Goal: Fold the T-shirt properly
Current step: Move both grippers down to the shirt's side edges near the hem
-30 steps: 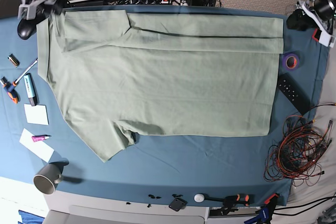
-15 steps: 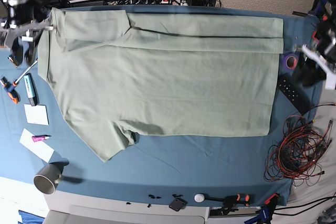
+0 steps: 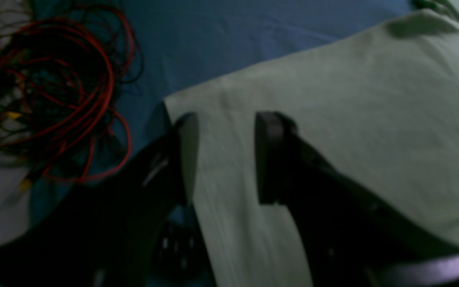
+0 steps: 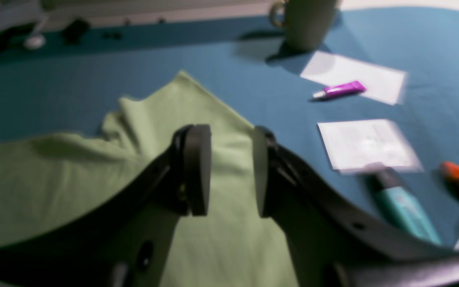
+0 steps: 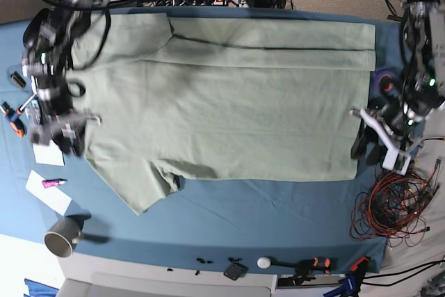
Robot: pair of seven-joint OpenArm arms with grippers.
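The pale green T-shirt [image 5: 222, 102] lies spread flat on the teal table cloth [image 5: 264, 206], its far long edge folded over. My left gripper [image 5: 366, 147] hovers open over the shirt's near hem corner [image 3: 197, 107] at the base view's right; its fingers [image 3: 187, 155] straddle the cloth edge with nothing between them [image 3: 225, 159]. My right gripper [image 5: 67, 141] is open above the shirt's left edge, close to the near sleeve [image 4: 181, 103]. Only shirt cloth shows below its jaws [image 4: 229, 171].
A tangle of red and black wires [image 5: 393, 199] lies right of the hem. A mug [image 5: 62, 236], white paper notes [image 5: 47, 152], a purple tube [image 5: 53, 183] and a teal marker [image 4: 401, 209] lie left of the shirt. A purple tape roll [image 5: 384, 80] sits at the right.
Both arms have swung from the table's far corners toward the near side, the right gripper down the shirt's left edge, the left gripper to the hem's near corner. The shirt has not moved.
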